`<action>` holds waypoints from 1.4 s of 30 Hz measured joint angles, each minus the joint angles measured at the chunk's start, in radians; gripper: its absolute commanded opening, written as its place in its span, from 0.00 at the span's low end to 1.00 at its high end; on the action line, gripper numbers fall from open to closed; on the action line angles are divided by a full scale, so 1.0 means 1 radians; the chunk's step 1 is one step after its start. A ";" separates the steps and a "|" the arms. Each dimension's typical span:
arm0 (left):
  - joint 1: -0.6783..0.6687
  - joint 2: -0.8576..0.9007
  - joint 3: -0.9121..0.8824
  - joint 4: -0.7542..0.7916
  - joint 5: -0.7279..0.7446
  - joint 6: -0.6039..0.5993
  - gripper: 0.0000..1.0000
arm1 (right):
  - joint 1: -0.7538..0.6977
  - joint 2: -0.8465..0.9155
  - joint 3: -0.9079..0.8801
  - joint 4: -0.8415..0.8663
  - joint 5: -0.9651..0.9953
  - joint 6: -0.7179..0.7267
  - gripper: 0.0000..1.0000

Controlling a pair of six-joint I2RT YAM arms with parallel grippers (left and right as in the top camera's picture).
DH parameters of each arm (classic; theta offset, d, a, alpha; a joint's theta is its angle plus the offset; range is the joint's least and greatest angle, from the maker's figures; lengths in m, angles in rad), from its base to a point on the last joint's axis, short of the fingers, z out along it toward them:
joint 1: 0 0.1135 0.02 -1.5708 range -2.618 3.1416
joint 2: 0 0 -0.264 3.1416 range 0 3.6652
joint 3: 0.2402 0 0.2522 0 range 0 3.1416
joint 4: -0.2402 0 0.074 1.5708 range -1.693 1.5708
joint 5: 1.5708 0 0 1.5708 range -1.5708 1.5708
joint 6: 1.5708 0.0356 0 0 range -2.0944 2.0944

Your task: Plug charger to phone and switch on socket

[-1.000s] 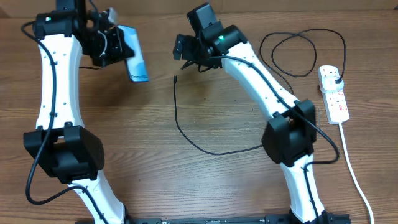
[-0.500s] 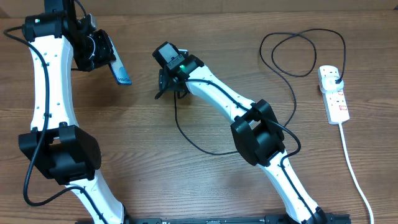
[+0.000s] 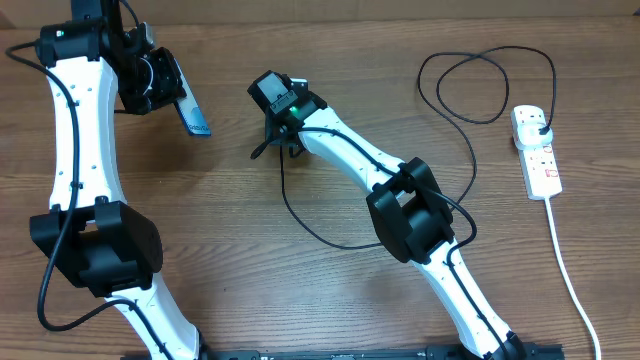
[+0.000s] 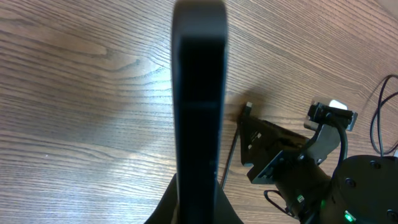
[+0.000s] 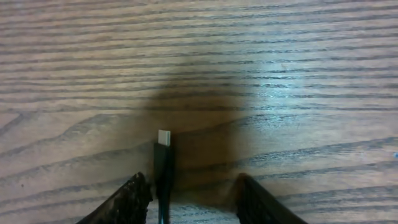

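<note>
Charger cable [image 5: 163, 171] lies limp and light on the worktop [image 5: 292, 56]; we judge its stiff connector tip [image 5: 164, 137] the best hold. Right pincer [image 5: 189, 188] stands apart around this tip; left pincer [image 3: 168, 85] is clamped on the phone [image 3: 193, 116].

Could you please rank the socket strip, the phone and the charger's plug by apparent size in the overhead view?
1. socket strip
2. phone, tilted edge-on and raised, so its rank is unsure
3. charger's plug
</note>
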 measured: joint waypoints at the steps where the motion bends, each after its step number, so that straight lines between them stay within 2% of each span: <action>1: 0.000 0.000 0.000 0.000 0.000 0.000 0.04 | 0.000 0.000 0.000 0.001 0.000 0.000 0.41; 8: 0.000 0.000 0.000 0.003 0.000 0.000 0.04 | 0.039 0.008 0.000 0.035 0.036 -0.037 0.36; 11: 0.000 0.000 0.000 0.003 0.000 0.000 0.04 | 0.060 0.010 0.000 0.032 0.060 -0.045 0.27; 23: 0.000 0.000 0.000 -0.001 0.000 0.000 0.04 | 0.048 0.012 0.000 0.035 0.079 -0.048 0.26; 24: 0.000 0.000 0.000 -0.001 0.000 0.000 0.04 | 0.048 0.012 0.000 0.037 0.077 -0.048 0.22; 28: 0.000 0.000 0.000 -0.001 0.000 0.000 0.04 | 0.045 0.013 0.000 0.042 0.064 -0.049 0.18; 32: 0.000 0.000 0.000 -0.001 0.000 0.000 0.04 | 0.043 0.013 0.000 0.041 0.059 -0.050 0.07; 35: 0.000 0.000 0.000 0.001 0.004 0.003 0.04 | 0.043 0.013 0.000 0.039 0.054 -0.046 0.04; 38: 0.000 0.000 0.000 0.023 0.069 0.049 0.04 | 0.040 0.013 0.001 0.028 0.048 -0.047 0.04; 42: 0.000 0.000 -0.002 0.104 0.311 0.147 0.04 | -0.003 -0.004 0.003 -0.005 -0.063 -0.098 0.04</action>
